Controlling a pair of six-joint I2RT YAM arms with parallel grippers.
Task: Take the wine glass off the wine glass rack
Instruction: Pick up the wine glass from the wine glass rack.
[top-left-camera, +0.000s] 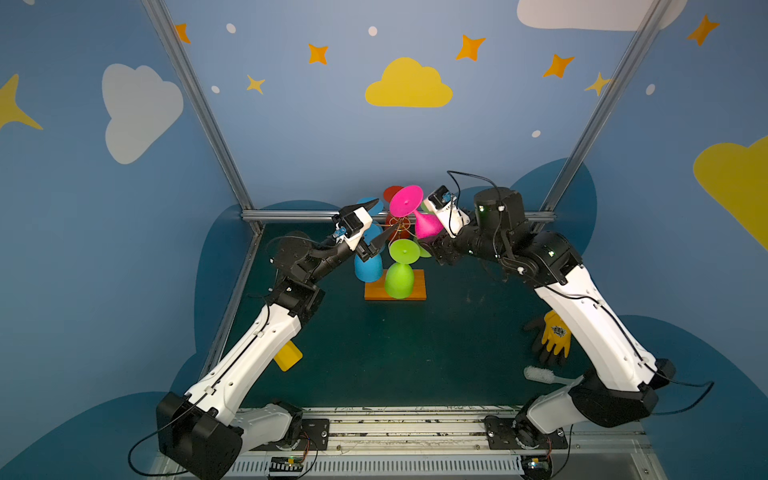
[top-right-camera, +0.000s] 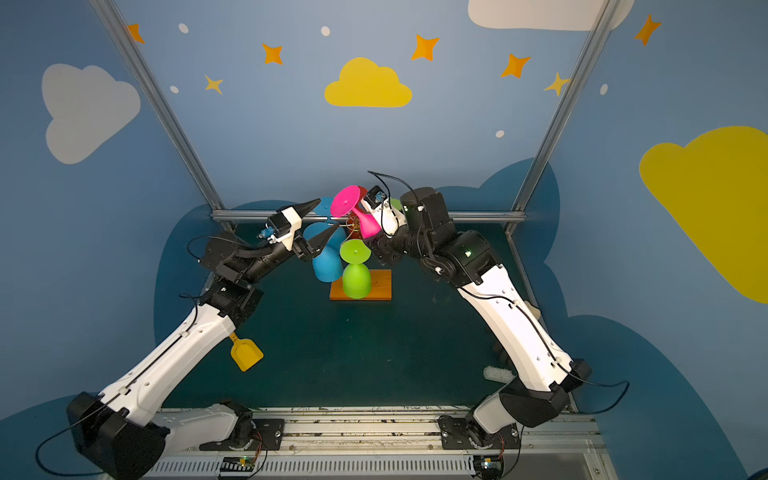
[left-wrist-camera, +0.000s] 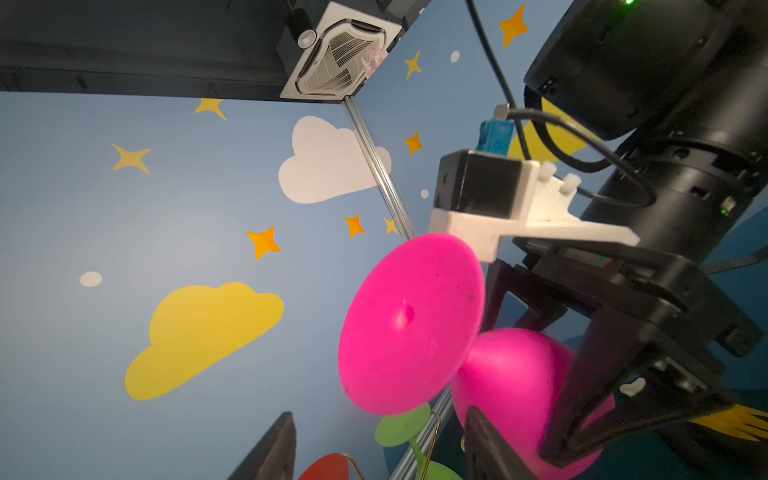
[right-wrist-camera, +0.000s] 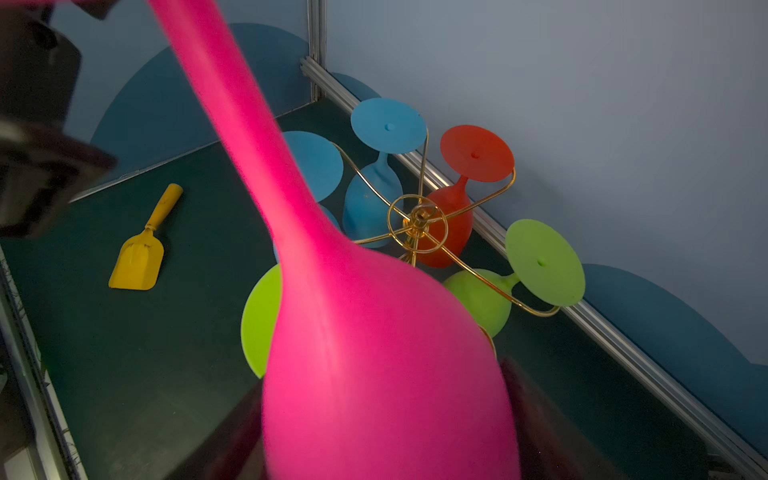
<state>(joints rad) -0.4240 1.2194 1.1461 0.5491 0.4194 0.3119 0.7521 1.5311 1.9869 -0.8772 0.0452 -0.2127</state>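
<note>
Setting: dark green tabletop.
Right gripper: held high, clasped bowl of pink wine glass.
Left gripper: beside wine glass rack top, jaws wide.

pink wine glass between fingers

Pink wine glass; gold wine glass rack; yellow scoop.
</note>
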